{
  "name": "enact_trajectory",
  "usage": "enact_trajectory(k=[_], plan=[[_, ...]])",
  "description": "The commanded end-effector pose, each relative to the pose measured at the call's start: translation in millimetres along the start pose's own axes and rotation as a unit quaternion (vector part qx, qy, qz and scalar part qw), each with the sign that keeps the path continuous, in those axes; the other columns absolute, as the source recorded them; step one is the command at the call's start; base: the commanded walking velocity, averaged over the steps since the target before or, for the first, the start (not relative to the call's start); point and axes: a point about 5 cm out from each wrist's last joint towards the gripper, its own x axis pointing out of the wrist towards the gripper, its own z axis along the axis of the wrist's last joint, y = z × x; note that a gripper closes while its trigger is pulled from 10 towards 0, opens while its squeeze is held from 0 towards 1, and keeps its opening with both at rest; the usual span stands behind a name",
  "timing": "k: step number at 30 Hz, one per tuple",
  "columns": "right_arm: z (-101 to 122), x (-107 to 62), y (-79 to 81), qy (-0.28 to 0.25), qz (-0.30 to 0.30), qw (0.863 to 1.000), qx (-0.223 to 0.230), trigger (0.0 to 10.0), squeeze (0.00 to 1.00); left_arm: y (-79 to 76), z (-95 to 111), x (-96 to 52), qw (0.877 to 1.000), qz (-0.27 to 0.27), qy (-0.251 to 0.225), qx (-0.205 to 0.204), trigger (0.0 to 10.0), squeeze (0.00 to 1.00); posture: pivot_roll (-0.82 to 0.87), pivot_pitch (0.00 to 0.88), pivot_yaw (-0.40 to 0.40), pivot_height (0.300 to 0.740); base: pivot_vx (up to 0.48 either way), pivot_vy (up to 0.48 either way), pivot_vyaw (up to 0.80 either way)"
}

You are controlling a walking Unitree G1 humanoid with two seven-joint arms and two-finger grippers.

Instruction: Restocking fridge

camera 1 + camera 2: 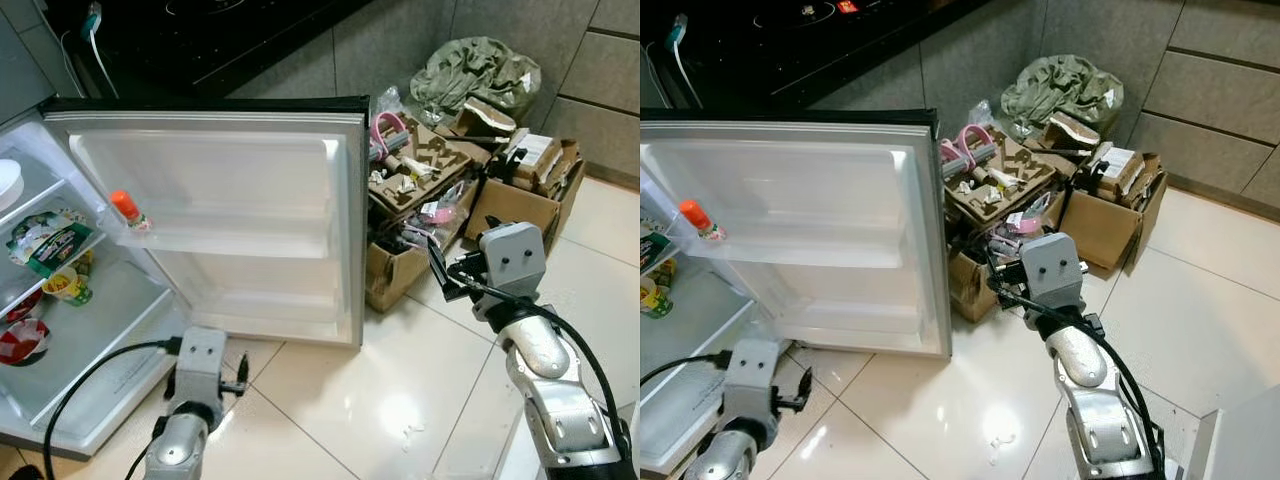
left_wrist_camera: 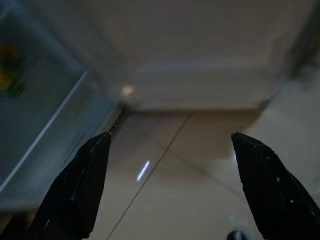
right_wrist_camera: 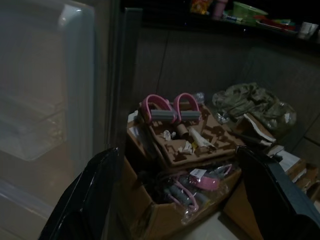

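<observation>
The small fridge's door (image 1: 215, 215) stands wide open before me. A small bottle with an orange cap (image 1: 128, 211) sits in the door's shelf. Inside the fridge (image 1: 70, 330), at the left, lie a green food packet (image 1: 48, 240), a yellow cup (image 1: 66, 286) and a red-and-white item (image 1: 18, 343). My left gripper (image 2: 170, 150) hangs low over the floor tiles by the fridge's bottom edge, open and holding nothing. My right gripper (image 3: 175, 165) is raised to the right of the door edge, open and empty, facing the cardboard boxes.
Open cardboard boxes (image 1: 430, 195) full of clutter, with pink handles (image 3: 167, 107) on top, stand right of the door. A green cloth bundle (image 1: 475, 70) lies behind them against grey cabinets. A dark counter (image 1: 200, 40) runs behind the fridge. Glossy floor tiles (image 1: 400, 390) lie in front.
</observation>
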Motion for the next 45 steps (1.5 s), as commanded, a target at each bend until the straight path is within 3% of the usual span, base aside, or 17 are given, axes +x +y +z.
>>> enact_trajectory(k=[1,2,3,5,7,11,17,19,21,22,24,27,28,29,32,36,45], plan=[[3,6.2,2.1,-0.011,0.027,1.000,0.012,10.0,0.00,20.7,-18,-5.6,0.998,0.045,0.033,0.022,10.0,0.00,-0.10,0.234,0.090,0.740,0.000,0.000,0.00],[8,15.2,5.4,-0.020,0.054,0.998,0.021,10.0,0.00,31.3,-22,-8.0,0.996,0.073,0.040,0.032,10.0,0.00,-0.09,0.238,0.087,0.740,0.000,0.000,0.00],[8,15.2,5.4,-0.020,0.054,0.998,0.021,10.0,0.00,31.3,-22,-8.0,0.996,0.073,0.040,0.032,10.0,0.00,-0.09,0.238,0.087,0.740,0.000,0.000,0.00],[17,32.5,11.1,-0.034,0.089,0.995,0.031,10.0,0.00,44.4,-25,-11.9,0.992,0.109,0.045,0.045,10.0,0.00,-0.08,0.241,0.083,0.740,0.000,0.000,0.00],[20,41.9,13.4,-0.041,0.100,0.994,0.030,10.0,0.00,46.3,-24,-13.2,0.991,0.116,0.042,0.047,10.0,0.00,-0.07,0.244,0.080,0.740,0.000,0.000,0.00],[38,74.4,23.2,-0.062,0.133,0.988,0.043,10.0,0.00,36.3,-12,-14.8,0.994,0.101,0.014,0.049,10.0,0.00,-0.05,0.257,0.076,0.740,0.000,0.000,0.00],[46,96.1,41.2,-0.063,0.187,0.980,0.029,10.0,0.00,16.3,12,-10.1,0.995,0.074,-0.042,0.061,10.0,0.00,-0.04,0.268,0.067,0.740,0.000,0.000,0.00],[46,96.1,41.2,-0.063,0.187,0.980,0.029,10.0,0.00,16.3,12,-10.1,0.995,0.074,-0.042,0.061,10.0,0.00,-0.04,0.268,0.067,0.740,0.000,0.000,0.00],[40,91.3,51.3,-0.057,0.215,0.975,0.008,10.0,0.00,3.0,35,-1.3,0.994,0.044,-0.083,0.062,10.0,0.00,-0.04,0.273,0.064,0.740,0.000,0.000,0.00],[40,91.3,51.3,-0.057,0.215,0.975,0.008,10.0,0.00,3.0,35,-1.3,0.994,0.044,-0.083,0.062,10.0,0.00,-0.04,0.273,0.064,0.740,0.000,0.000,0.00],[32,83.7,54.3,-0.055,0.221,0.974,-0.010,10.0,0.00,-13.1,59,12.9,0.993,0.004,-0.110,0.038,10.0,0.00,-0.04,0.274,0.063,0.740,0.000,0.000,0.00],[26,75.9,46.2,-0.055,0.199,0.978,-0.017,10.0,0.00,-25.7,83,30.3,0.992,-0.025,-0.122,-0.006,10.0,0.00,-0.06,0.274,0.066,0.740,0.000,0.000,0.00],[26,75.9,46.2,-0.055,0.199,0.978,-0.017,10.0,0.00,-25.7,83,30.3,0.992,-0.025,-0.122,-0.006,10.0,0.00,-0.06,0.274,0.066,0.740,0.000,0.000,0.00],[22,69.5,38.6,-0.052,0.180,0.982,-0.019,10.0,0.00,-33.3,94,39.6,0.991,-0.039,-0.126,-0.015,10.0,0.00,-0.07,0.275,0.069,0.740,0.000,0.000,0.00],[16,59.4,27.5,-0.048,0.153,0.987,-0.020,10.0,0.00,-47.2,107,51.8,0.990,-0.067,-0.125,-0.011,10.0,0.00,-0.08,0.277,0.073,0.740,0.000,0.000,0.00],[9,34.8,11.9,-0.038,0.110,0.993,-0.013,10.0,0.00,-68.5,130,68.6,0.984,-0.102,-0.145,0.023,10.0,0.00,-0.12,0.285,0.085,0.740,0.000,0.000,0.00],[7,13.3,4.7,-0.028,0.087,0.996,-0.020,10.0,0.00,-67.8,169,81.0,0.978,-0.100,-0.181,0.006,10.0,0.00,-0.15,0.296,0.096,0.740,0.000,0.000,0.00]])
